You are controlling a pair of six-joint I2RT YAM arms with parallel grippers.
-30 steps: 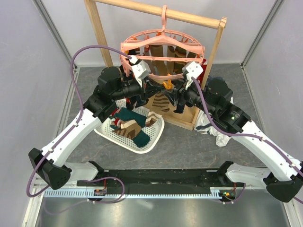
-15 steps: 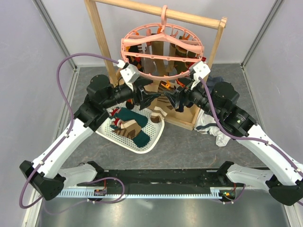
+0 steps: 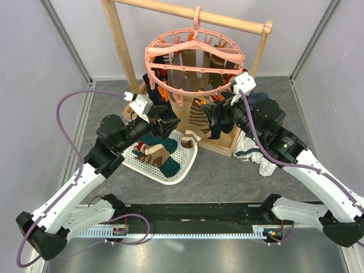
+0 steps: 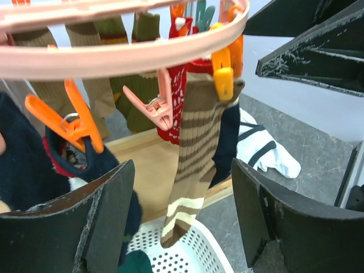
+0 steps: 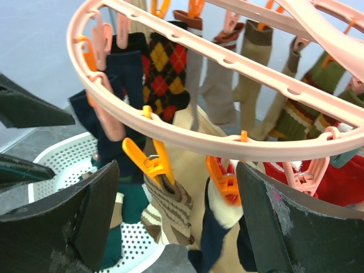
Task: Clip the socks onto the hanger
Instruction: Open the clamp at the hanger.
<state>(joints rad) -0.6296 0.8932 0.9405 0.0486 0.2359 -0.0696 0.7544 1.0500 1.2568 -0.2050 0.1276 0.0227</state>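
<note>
Left claw (image 3: pixel 166 124) and right claw (image 3: pixel 215 120) both spread wide and empty, just near of the pink hanger (image 3: pixel 196 45) on the wooden rack (image 3: pixel 119 34), socks (image 3: pixel 198 116) clipped beneath, more in white basket (image 3: pixel 170 181), grey counter (image 3: pixel 227 182), pale walls (image 3: pixel 34 68).

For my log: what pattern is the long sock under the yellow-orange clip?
The sock is brown with darker stripes; left wrist view best.

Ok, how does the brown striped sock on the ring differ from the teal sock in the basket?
The brown striped sock hangs straight down from an orange clip on the hanger; the teal sock lies unclipped in the basket. The brown striped sock has cream bands; the teal sock looks plain. Both are small socks.
</note>
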